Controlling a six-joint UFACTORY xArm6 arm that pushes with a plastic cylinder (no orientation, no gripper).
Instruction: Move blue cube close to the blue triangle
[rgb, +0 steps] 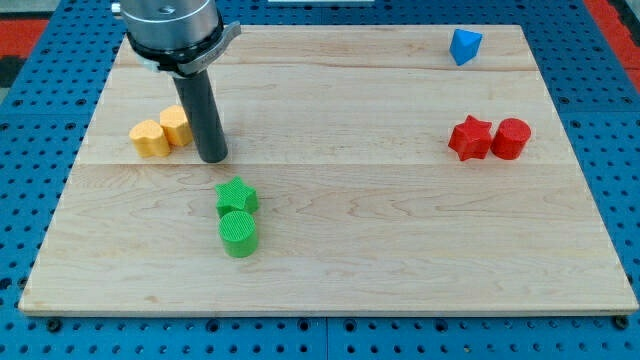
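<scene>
One blue block (465, 45) sits near the view's top right corner of the wooden board (400, 250). It looks angular, like a triangle, though its shape is hard to make out. No other blue block shows; the arm may hide one. My tip (213, 158) rests on the board at the view's left, far from the blue block. It is just right of two yellow blocks and above a green star.
Two yellow blocks (150, 138) (176, 125) touch each other left of my tip. A green star (237, 196) and a green cylinder (239, 234) sit below it. A red star (470, 138) and a red cylinder (511, 138) sit at the right.
</scene>
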